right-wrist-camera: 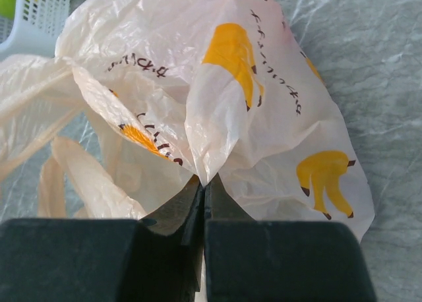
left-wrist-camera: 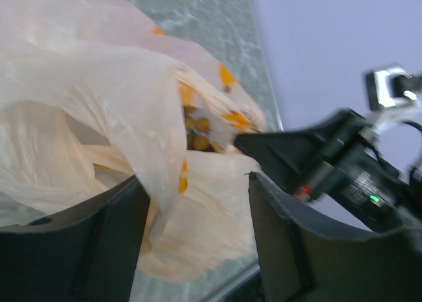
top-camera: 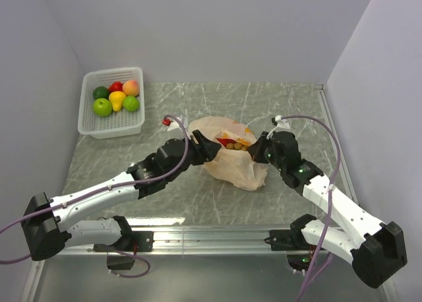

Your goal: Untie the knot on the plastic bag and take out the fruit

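The plastic bag (top-camera: 237,167) lies mid-table, its mouth gaping on small tan balls (top-camera: 236,144) and some red; other fruit is hidden under the film, and the knot cannot be made out. The right gripper (right-wrist-camera: 203,186) is pinched tight on a bag fold. The left gripper (left-wrist-camera: 198,186) stands with jaws apart, loose film hanging between them.

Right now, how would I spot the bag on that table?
On the grey table, look at the middle, between the left hand and right hand. The bag is crinkly peach plastic with yellow banana prints, unlike the rigid white basket at the far left.
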Tool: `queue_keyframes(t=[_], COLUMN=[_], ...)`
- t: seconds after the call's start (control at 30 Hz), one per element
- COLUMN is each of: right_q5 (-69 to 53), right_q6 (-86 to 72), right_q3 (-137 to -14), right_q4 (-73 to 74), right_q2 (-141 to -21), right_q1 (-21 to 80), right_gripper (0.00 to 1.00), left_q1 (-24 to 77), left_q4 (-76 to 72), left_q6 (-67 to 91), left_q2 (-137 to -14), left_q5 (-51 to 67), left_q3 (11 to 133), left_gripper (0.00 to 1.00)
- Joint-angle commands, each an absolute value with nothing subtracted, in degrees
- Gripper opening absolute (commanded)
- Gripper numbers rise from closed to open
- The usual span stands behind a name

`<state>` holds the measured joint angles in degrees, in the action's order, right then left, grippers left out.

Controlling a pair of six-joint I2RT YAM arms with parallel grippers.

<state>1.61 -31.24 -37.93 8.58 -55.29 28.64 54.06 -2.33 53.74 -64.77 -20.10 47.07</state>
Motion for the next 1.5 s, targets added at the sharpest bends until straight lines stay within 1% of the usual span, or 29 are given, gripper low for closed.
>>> queue_keyframes(t=[0.0,0.1,0.2,0.27,0.33,0.37,0.43,0.47,0.5,0.53,0.57,0.6,0.7,0.77,0.8,0.9,0.93,0.97,1.03,1.07,1.1,1.13,1.2,1.23,1.3,1.33,1.37,1.43,1.47], right_q5=[0.2,0.8,0.6,0.4,0.4,0.6,0.8,1.4,1.8,2.5,2.7,3.4,3.6,3.3,3.3,3.0,3.1,3.2,3.4,3.9,4.0,4.1,4.1,4.0,3.9,3.9,3.7,3.6,3.7], right_q6=[-31.3,-31.3,-31.2,-31.7,-31.9,-32.0,-31.8,-31.5,-31.3,-30.9,-30.7,-30.5,-30.0,-30.1,-30.3,-30.5,-30.5,-30.5,-30.2,-30.2,-30.1,-30.1,-30.3,-30.7,-31.1,-31.6,-31.7,-31.7,-31.6], right_q3=[-39.3,-39.0,-39.0,-38.5,-38.1,-38.1,-38.4,-38.3,-38.1,-37.9,-37.8,-37.7,-37.6,-37.4,-37.3,-37.5,-37.9,-38.0,-38.1,-38.1,-38.0,-38.0,-37.9,-37.5,-37.3,-37.2,-37.2,-37.1,-37.1], right_q4=[6.8,6.9,7.2,6.9,6.7,6.9,7.7,8.0,8.5,8.8,8.9,9.3,9.1,8.6,8.1,7.6,7.8,7.7,7.8,7.9,8.1,8.3,8.1,7.7,7.3,7.2,7.1,7.2,7.4], right_q2=[-53.6,-53.5,-54.1,-54.0,-54.0,-54.1,-54.0,-53.6,-52.9,-52.6,-52.3,-51.9,-52.5,-52.9,-53.0,-53.6,-53.6,-53.5,-53.2,-53.2,-53.0,-53.0,-53.1,-53.1,-53.0,-53.0,-52.8,-52.6,-52.5], right_q1=[29.2,29.1,29.2,29.3,29.4,29.5,29.6,29.7,29.7,29.6,29.6,29.6,29.6,29.6,29.6,29.7,29.8,29.8,29.9,30.0,29.9,29.9,29.9,29.9,29.9,29.9,29.9,29.9,30.0], right_gripper=[0.00,0.00,0.00,0.00,0.00,0.00,0.00,0.00,0.00,0.00,0.00,0.00,0.00,0.00,0.00,0.00,0.00,0.00,0.00,0.00,0.00,0.00,0.00,0.00,0.00,0.00,0.00,0.00,0.00], left_q1=[56.9,57.9,62.1,62.1,62.1,62.7,63.1,62.7,62.4,62.1,61.3,60.5,54.2,52.7,52.7,52.7,52.6,52.7,52.8,53.0,53.2,53.5,55.8,56.4,57.1,57.3,57.6,57.6,57.6], left_q4=[-1.8,-1.7,-3.8,-1.7,1.0,1.8,4.9,13.6,19.5,23.9,27.0,31.9,37.5,37.0,37.6,44.5,48.0,48.8,46.9,42.7,40.5,38.0,29.5,26.4,18.9,16.8,15.0,9.8,9.0], left_q6=[55.1,57.2,53.2,53.3,52.0,50.6,47.1,46.8,46.5,46.8,46.8,47.2,49.8,47.3,47.0,46.7,47.0,46.4,43.5,42.9,43.2,44.2,46.0,46.6,48.1,49.1,50.2,51.0,51.6], left_q2=[-64.5,-64.4,-63.0,-65.3,-67.8,-68.0,-67.7,-68.1,-68.5,-68.6,-68.0,-67.1,-61.9,-58.6,-58.4,-60.5,-61.6,-61.8,-61.1,-60.6,-60.3,-60.3,-60.7,-61.7,-63.3,-65.3,-66.3,-69.4,-70.7], left_q5=[-19.1,-19.0,-25.7,-27.5,-27.4,-26.6,-29.2,-30.9,-36.5,-39.0,-41.7,-44.9,-44.5,-44.1,-45.1,-49.7,-51.1,-51.7,-47.0,-39.5,-34.8,-30.8,-22.5,-20.7,-16.6,-16.9,-17.5,-17.7,-17.6], left_q3=[51.1,51.9,53.7,55.4,59.9,60.9,64.8,67.1,69.6,72.5,72.4,71.5,66.0,63.8,64.1,69.1,72.5,73.8,75.3,75.1,74.8,73.8,72.4,70.7,69.4,68.0,67.2,65.2,64.8], left_gripper=[0.58,0.52,0.53,0.54,0.52,0.53,0.60,0.67,0.70,0.72,0.74,0.79,0.81,0.84,0.87,0.90,0.90,0.88,0.86,0.86,0.85,0.85,0.81,0.79,0.71,0.67,0.57,0.48,0.40])
